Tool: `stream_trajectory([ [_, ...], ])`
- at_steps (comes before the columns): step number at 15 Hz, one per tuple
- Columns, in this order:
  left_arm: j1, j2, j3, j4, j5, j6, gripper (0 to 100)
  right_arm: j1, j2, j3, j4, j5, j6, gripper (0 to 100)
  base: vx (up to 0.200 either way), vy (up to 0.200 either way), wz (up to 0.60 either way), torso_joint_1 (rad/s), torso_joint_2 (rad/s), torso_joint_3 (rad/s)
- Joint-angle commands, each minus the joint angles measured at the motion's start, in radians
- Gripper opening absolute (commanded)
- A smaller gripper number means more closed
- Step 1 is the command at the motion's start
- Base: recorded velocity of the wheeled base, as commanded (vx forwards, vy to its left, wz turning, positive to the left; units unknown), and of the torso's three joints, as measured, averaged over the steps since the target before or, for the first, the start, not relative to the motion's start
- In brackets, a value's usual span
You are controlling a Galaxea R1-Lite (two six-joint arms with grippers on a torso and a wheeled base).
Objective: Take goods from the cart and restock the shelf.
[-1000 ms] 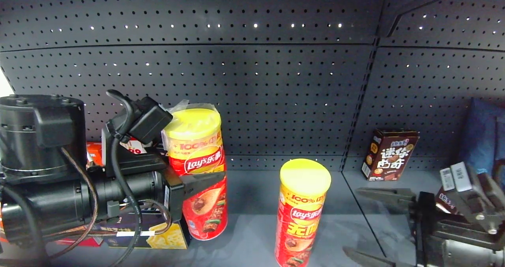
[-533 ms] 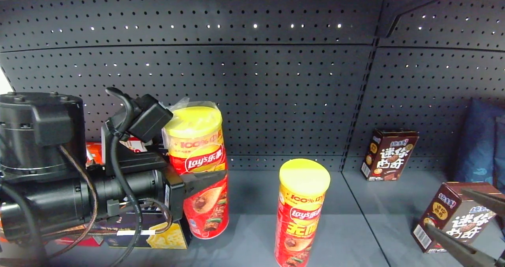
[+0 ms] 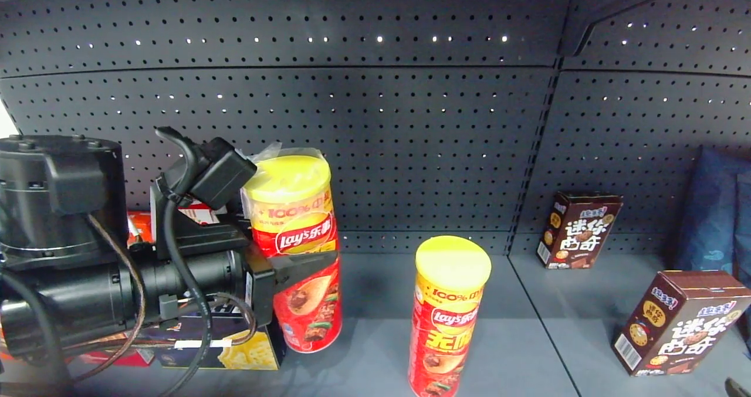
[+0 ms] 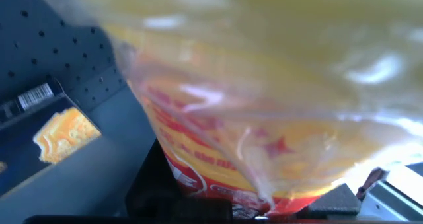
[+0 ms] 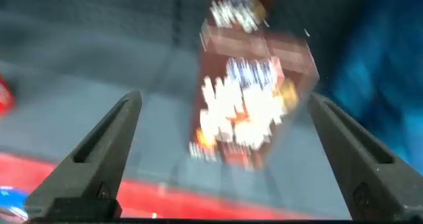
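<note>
Nudged slightly upward, the chip can at 9 o'clock is clamped in the left gripper. A second can stands at 6 o'clock. The brown box rests at 4 o'clock on the shelf, and the right gripper has backed away, jaws wide.

The right pincer gapes wide before a blurred brown box.

Centre can, rear box (gap between)

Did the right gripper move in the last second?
Yes. The right gripper has backed off toward the robot, away from the near brown box standing on the shelf.
</note>
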Motion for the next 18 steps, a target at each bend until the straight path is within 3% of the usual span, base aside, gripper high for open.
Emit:
stream_trajectory([
  [1,0.002,0.007,-0.003,-0.021,-0.001,0.000,0,-0.062,-0.389,0.021,0.255,-0.060,0.022,100,0.000,0.000,0.00,0.000,0.00,0.000],
  [3,0.000,0.004,-0.001,-0.024,-0.001,0.000,0,-0.039,-0.424,0.027,0.238,-0.119,0.040,100,0.000,0.000,0.00,0.000,0.00,0.000],
  [5,-0.005,0.004,-0.004,-0.024,-0.001,0.001,0,-0.039,-0.423,0.027,0.275,-0.329,0.042,100,0.000,0.000,0.00,0.000,0.00,0.000],
  [6,-0.009,0.002,-0.004,-0.024,-0.001,0.003,0,-0.039,-0.423,0.025,0.275,-0.347,0.043,100,0.000,0.000,0.00,0.000,0.00,0.000],
  [8,-0.018,0.001,-0.013,-0.024,-0.003,0.003,0,-0.039,-0.423,0.025,0.281,-0.296,0.109,100,0.000,0.000,0.00,0.000,0.00,0.000],
  [11,-0.018,-0.001,-0.015,-0.024,-0.015,0.001,0,-0.039,-0.421,0.027,0.281,-0.027,0.148,100,0.000,0.000,0.00,0.000,0.00,0.000],
  [13,-0.029,-0.001,-0.018,-0.024,-0.026,0.003,0,-0.039,-0.421,0.021,0.359,-0.016,0.146,100,0.000,0.000,0.00,0.000,0.00,0.000],
  [18,-0.041,0.013,-0.102,-0.011,-0.037,0.001,0,-0.039,-0.423,0.025,0.342,-0.016,0.154,100,0.000,0.000,0.00,0.000,0.00,0.000],
])
